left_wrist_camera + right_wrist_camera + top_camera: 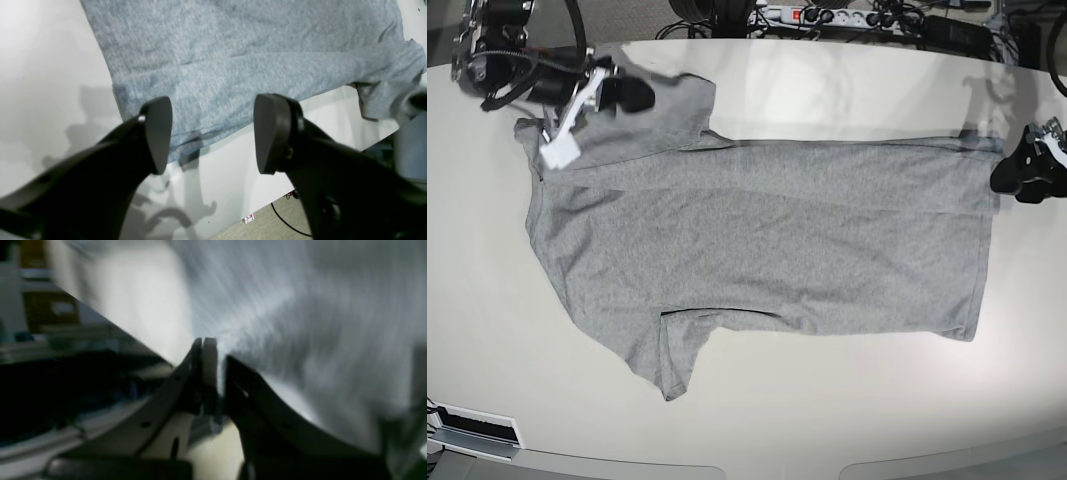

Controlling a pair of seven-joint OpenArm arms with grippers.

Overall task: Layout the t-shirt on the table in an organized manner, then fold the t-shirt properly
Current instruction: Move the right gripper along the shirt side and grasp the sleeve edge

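The table (757, 420) is the biggest thing here. It is white and shiny and is filling almost the whole base view, with a round edge along the bottom.

The t-shirt (767, 250) is lying flat on the table, in the middle of the base view. It is grey and wrinkly. Its neck end is pointing to the left of the frame and its bottom hem is sitting on the right. One sleeve is sticking out at the lower left and the other sleeve is at the upper left. No letters are showing on it.

The right gripper (557, 140) is sitting at the upper left of the base view, on the shirt's upper sleeve and shoulder. In the right wrist view, which is very blurry, its fingers (204, 363) are pressed close together with grey cloth right at their tips, so it is pinching the t-shirt.

The left gripper (211, 133) is at the right edge of the base view, just beside the hem corner. Its two black fingers (156, 133) are spread wide apart above the hem, holding nothing.
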